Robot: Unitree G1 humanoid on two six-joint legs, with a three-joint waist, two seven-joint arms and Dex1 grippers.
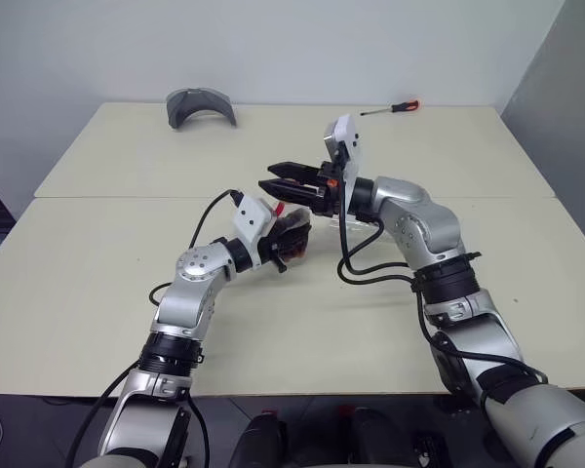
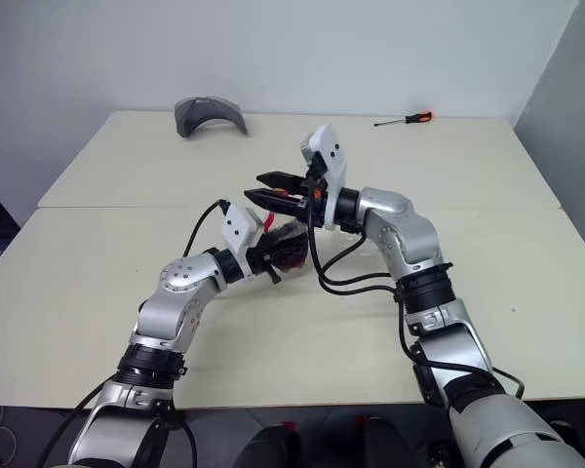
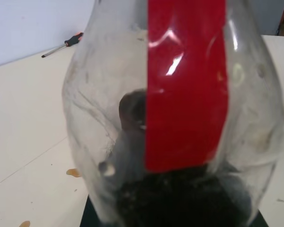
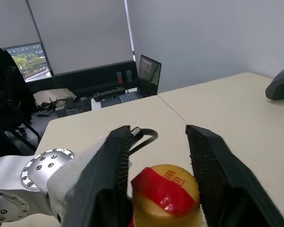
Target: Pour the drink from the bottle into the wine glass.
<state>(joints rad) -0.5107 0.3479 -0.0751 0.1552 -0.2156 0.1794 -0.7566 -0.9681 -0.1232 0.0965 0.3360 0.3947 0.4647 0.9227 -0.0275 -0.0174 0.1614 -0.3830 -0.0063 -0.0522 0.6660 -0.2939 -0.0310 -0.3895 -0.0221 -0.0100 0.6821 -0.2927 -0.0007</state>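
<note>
Left claw clamped tight on the bottle, held up over the tabletop. Right claw straddling the yellow cap, fingers apart either side, not quite touching. Farther back: grey curved thing, screwdriver.

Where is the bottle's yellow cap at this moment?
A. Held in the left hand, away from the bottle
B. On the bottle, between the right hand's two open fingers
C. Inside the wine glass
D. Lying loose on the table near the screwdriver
B: in the right wrist view the yellow cap sits on the bottle, with the right hand straddling it, a finger on each side, not yet closed.
</note>
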